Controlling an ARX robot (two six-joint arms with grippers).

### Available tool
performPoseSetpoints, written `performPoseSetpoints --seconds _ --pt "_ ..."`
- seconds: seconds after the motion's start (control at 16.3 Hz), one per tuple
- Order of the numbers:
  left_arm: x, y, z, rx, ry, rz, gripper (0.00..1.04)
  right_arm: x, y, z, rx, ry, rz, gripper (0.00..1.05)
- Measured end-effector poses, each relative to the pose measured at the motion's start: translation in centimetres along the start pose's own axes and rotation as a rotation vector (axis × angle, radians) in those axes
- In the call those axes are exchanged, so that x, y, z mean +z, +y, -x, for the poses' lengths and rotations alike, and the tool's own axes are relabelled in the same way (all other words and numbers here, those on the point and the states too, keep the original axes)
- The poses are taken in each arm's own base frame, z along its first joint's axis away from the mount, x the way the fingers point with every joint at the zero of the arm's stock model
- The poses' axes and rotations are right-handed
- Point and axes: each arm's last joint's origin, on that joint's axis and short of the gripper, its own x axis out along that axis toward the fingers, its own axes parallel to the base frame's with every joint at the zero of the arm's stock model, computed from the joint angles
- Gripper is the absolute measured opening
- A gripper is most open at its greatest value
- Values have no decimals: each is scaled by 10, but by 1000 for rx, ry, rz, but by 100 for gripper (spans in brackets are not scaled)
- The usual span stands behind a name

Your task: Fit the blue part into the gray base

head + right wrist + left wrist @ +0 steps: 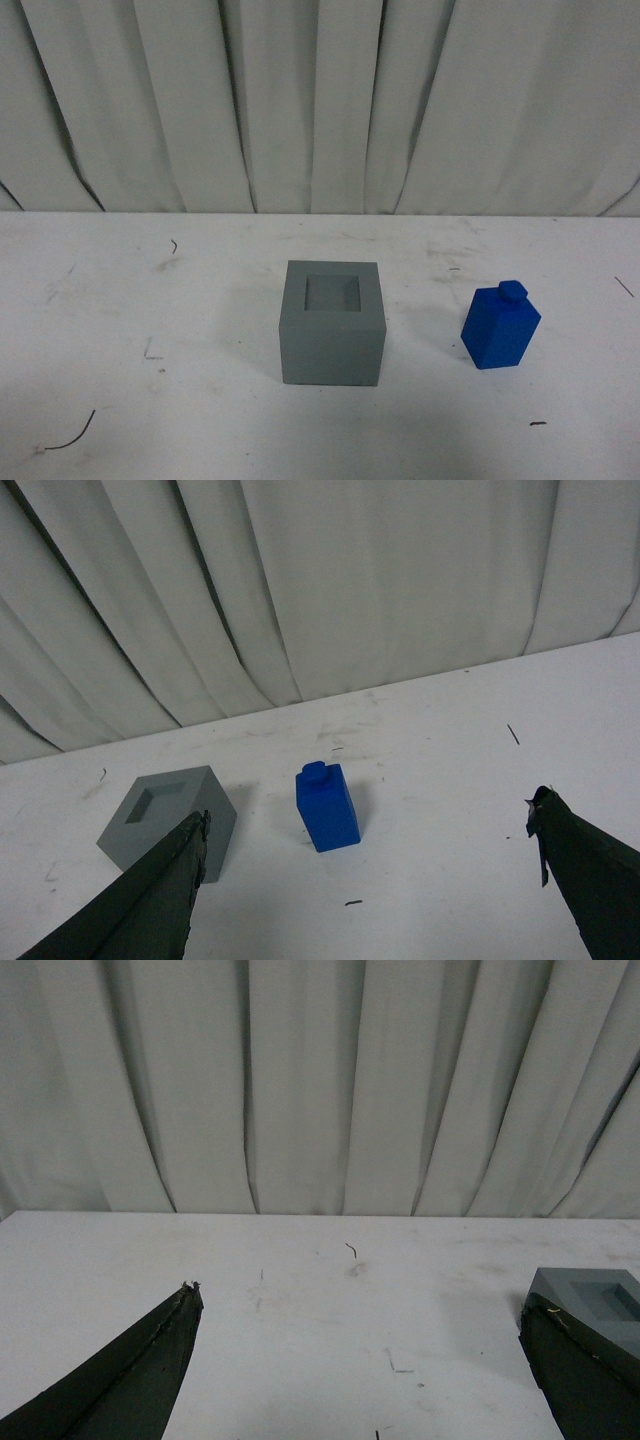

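While neither arm enters the front view, each wrist view shows its own claw with the fingers spread wide and nothing held: the right claw (370, 805) looks over the worktop (150, 300) with the blue part (327, 810) ahead of it, framed in the gap between its fingers, and the left claw (358, 1300) faces bare surface with only a corner of the gray base (590, 1300) behind one finger. The blue part (500, 327) stands upright, long axis vertical and knob uppermost, on the robot's right of the gray base (332, 320), apart from it and turned slightly askew to its faces. The right arm is therefore judged the nearer one for the pick, and the coming move turns on a reach forward onto the block's side faces. The base sits near the middle of the worktop, its square recess open upward and empty. The worktop is white, flat and scuffed, with a few small dark marks. Behind it hangs a pale pleated curtain (320, 100).
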Motion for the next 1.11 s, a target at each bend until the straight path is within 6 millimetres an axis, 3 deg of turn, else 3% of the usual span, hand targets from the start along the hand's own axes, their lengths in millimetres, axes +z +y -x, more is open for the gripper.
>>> performPoseSetpoints --seconds 0.18,0.31,0.49,0.55,0.61,0.86,0.98,1.11 --pt "0 0 0 0 0 0 98 0 0 0 -54 36 10 98" --pt "0 0 0 -1 -2 0 98 16 -3 -13 -190 26 86 98" --pt "0 0 0 1 0 0 98 36 -7 -35 -184 -27 178 98" --pt "0 0 0 0 0 0 98 60 -6 -73 -78 -70 304 98" --pt "0 0 0 0 0 0 98 80 -12 -123 3 -113 448 98" --pt "0 0 0 0 0 0 98 89 -21 -228 202 -63 646 98" --pt "0 0 0 0 0 0 98 90 -11 -254 342 -31 699 98" --pt "0 0 0 0 0 0 98 89 -2 -264 550 31 765 98"
